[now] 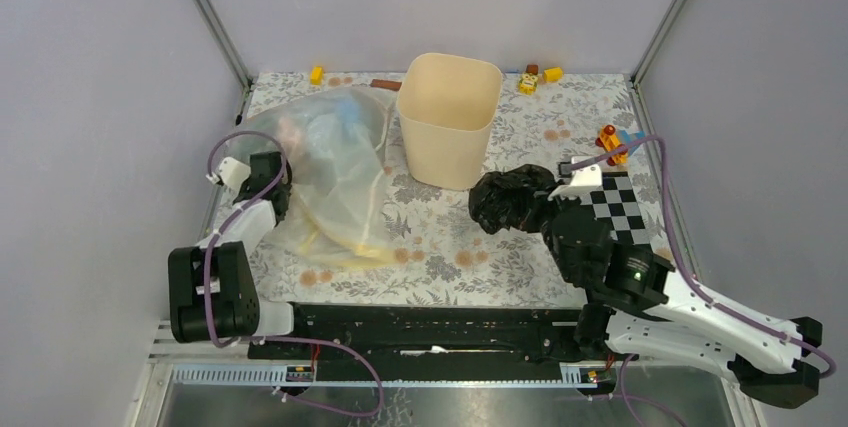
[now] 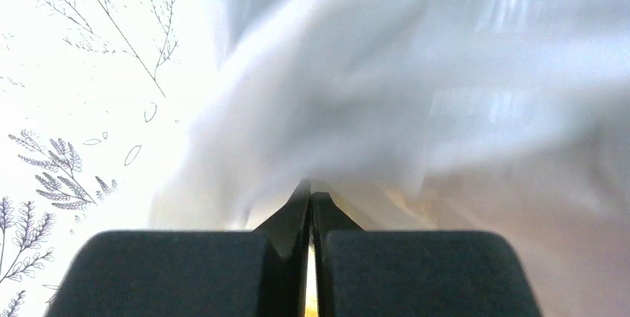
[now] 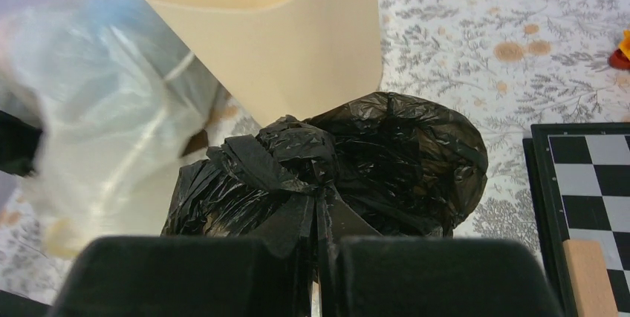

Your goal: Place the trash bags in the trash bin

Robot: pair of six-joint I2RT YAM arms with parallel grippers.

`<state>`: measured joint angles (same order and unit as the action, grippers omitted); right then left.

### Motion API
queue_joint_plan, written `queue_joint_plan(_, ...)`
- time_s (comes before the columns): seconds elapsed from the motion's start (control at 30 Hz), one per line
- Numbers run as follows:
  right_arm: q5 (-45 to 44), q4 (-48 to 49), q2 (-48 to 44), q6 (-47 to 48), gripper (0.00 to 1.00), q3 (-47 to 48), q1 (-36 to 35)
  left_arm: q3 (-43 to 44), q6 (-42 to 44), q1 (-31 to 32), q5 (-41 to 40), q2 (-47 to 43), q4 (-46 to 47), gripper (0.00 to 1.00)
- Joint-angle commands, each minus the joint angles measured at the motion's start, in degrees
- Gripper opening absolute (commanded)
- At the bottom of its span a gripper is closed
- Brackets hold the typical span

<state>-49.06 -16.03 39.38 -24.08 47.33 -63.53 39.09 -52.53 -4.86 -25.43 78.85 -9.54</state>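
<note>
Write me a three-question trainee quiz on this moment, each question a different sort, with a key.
1. True or false: the black trash bag already lies inside the cream trash bin.
2. Pick one. The left arm's jaws are shut on: A) the translucent whitish bag; B) the bin's rim; C) nothing at all.
3. Short answer: which arm's jaws are shut on the black bag?

Key:
1. False. It is held up outside the bin.
2. A.
3. The right arm's jaws.
</note>
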Motion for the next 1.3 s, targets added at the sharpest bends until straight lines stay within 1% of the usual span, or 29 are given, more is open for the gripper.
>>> queue_joint_plan(0.0, 1.25, -3.55, 3.11, -3.32, 0.0, 0.1, -0.02, -0.72, 0.46, -0.77, 3.35, -5.2, 8.62, 0.02)
queue_joint_plan(0.07, 3.86, -3.59, 5.27, -3.55, 0.0, 0.17, -0.02, 1.74, 3.54, 0.77, 7.47, -5.55, 8.23, 0.12)
queue_joint_plan(0.1, 4.71, -3.53, 6.52, -3.8, 0.0, 0.33, -0.02, 3.4, 5.11, 2.25, 7.49, -6.06, 6.31, 0.22)
queue_joint_plan(0.13, 5.55, -3.55, 7.77, -4.18, 0.0, 0.57, -0.02, 5.27, 6.33, 3.93, 5.84, -6.91, 3.34, 0.34)
queue_joint_plan(0.17, 6.08, -3.57, 9.1, -4.58, 0.01, 0.79, -0.01, 7.07, 6.71, 6.02, 2.69, -8.17, -0.32, 0.63)
queue_joint_plan(0.2, 6.4, -3.55, 10.98, -5.03, 0.03, 1.01, -0.02, 8.71, 6.26, 7.48, -0.54, -9.65, -4.12, 0.86)
queue_joint_plan(0.23, 6.34, -3.63, 12.22, -5.74, 0.05, 1.27, -0.02, 10.25, 4.87, 8.17, -2.99, -11.19, -8.31, 0.97)
queue_joint_plan(0.27, 6.03, -3.87, 13.22, -6.71, 0.05, 1.47, -0.02, 11.67, 4.1, 8.28, -4.13, -12.69, -11.72, 0.98)
queue_joint_plan(0.33, 6.29, -3.56, 14.9, -7.74, 0.07, 1.46, -0.02, 14.07, 3.24, 8.5, -5.77, -16.54, -17.89, 0.99)
queue_joint_plan(0.47, 7.57, -2.5, 17.08, -7.97, 0.1, 1.6, 0.0, 15.77, 0.9, 8.64, -9.82, -25.15, -24.87, 0.99)
queue_joint_plan(0.53, 7.85, -2.34, 17.75, -8.05, 0.12, 1.71, -0.02, 17.3, -1.37, 8.59, -14.38, -28.48, -28.89, 0.99)
queue_joint_plan(0.6, 8.17, -2.26, 18.12, -7.84, 0.14, 1.63, -0.02, 20.28, 0.42, 8.56, -16.86, -30.49, -31.8, 0.99)
queue_joint_plan(0.63, 8.18, -2.23, 18.14, -7.75, 0.15, 1.5, -0.02, 21.15, 3.7, 8.55, -15.07, -31.34, -31.13, 0.99)
queue_joint_plan(0.67, 8.19, -2.05, 18.26, -7.75, 0.15, 1.43, 0.0, 21.42, 8.56, 8.58, -10.49, -32.07, -28.65, 0.99)
queue_joint_plan(0.73, 8.16, -1.55, 18.32, -7.6, 0.15, 1.0, -0.02, 21.37, 15.98, 8.63, 4.3, -32.81, -23.2, 0.98)
queue_joint_plan(0.77, 8.11, -1.4, 18.41, -7.61, 0.15, 0.89, -0.02, 21.61, 17.38, 8.64, 11.26, -32.42, -22.57, 0.96)
queue_joint_plan(0.8, 8.1, -1.3, 18.53, -7.59, 0.15, 0.74, 0.03, 22.13, 17.82, 8.75, 20.01, -31.65, -22.61, 0.94)
queue_joint_plan(0.87, 8.03, -1.2, 18.73, -7.69, 0.15, 0.37, -0.02, 23.3, 17.99, 9.97, 29.82, -28.25, -23.67, 0.91)
queue_joint_plan(0.93, 8.1, -1.19, 18.81, -7.74, 0.15, -0.05, -0.02, 24.39, 18.28, 13.97, 33.04, -25.78, -24.74, 0.84)
queue_joint_plan(1.0, 8.03, -1.19, 18.83, -7.94, 0.15, -0.49, -0.02, 24.92, 18.25, 20.65, 31.57, -24.21, -24.65, 0.8)
queue_joint_plan(1.07, 7.76, -1.24, 18.73, -8.26, 0.16, -0.88, -0.02, 25.18, 18.17, 27.07, 28.55, -23.04, -23.82, 0.67)
queue_joint_plan(1.13, 7.7, -1.2, 18.59, -8.49, 0.16, -1.25, -0.02, 24.49, 18.2, 31.45, 27.3, -22.08, -21.8, 0.54)
queue_joint_plan(1.17, 7.7, -1.26, 18.63, -8.57, 0.16, -1.34, 0.0, 23.89, 18.36, 32.74, 27.21, -21.62, -20.58, 0.46)
queue_joint_plan(1.2, 7.77, -1.13, 18.7, -8.61, 0.15, -1.4, -0.02, 23.28, 18.55, 33.67, 26.8, -21.1, -19.57, 0.37)
queue_joint_plan(1.23, 7.89, -1.13, 18.7, -8.67, 0.15, -1.45, -0.02, 22.95, 18.55, 34.28, 26.0, -20.51, -19.06, 0.3)
queue_joint_plan(1.27, 7.99, -1.11, 18.79, -8.74, 0.15, -1.48, -0.02, 22.53, 18.76, 34.64, 24.78, -19.8, -18.7, 0.26)
